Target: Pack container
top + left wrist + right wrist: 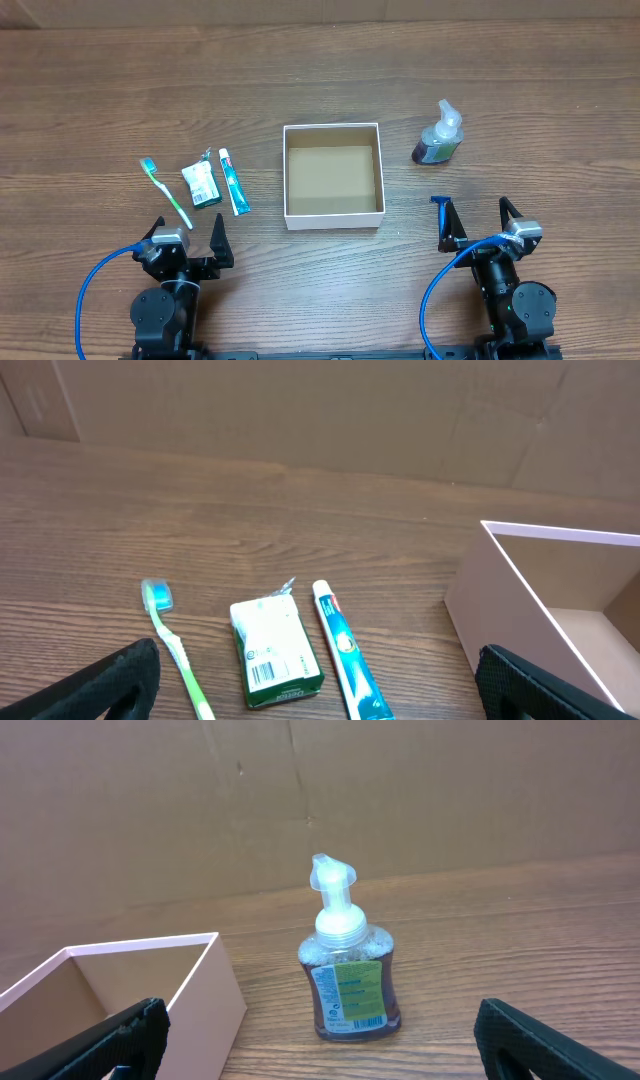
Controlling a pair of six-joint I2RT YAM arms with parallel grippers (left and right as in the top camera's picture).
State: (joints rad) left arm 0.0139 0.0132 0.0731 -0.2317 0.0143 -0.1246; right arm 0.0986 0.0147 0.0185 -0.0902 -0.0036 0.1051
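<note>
The container (290, 170), a shallow white box with a brown inside, sits empty at the table's middle; its wall shows in the left wrist view (500, 610) and the right wrist view (215, 1000). Left of it lie a green toothbrush (166, 192) (175, 650), a green floss packet (201, 184) (273, 652) and a toothpaste tube (233, 182) (345, 650). A soap pump bottle (438, 136) (348, 970) stands right of the box. A blue razor (441, 202) lies by my right gripper. My left gripper (190, 238) (320, 700) and right gripper (482, 225) (320, 1050) are open, empty, near the front edge.
The wooden table (500, 80) runs back to a cardboard wall (400, 790). Blue cables (95, 285) loop beside both arm bases at the front.
</note>
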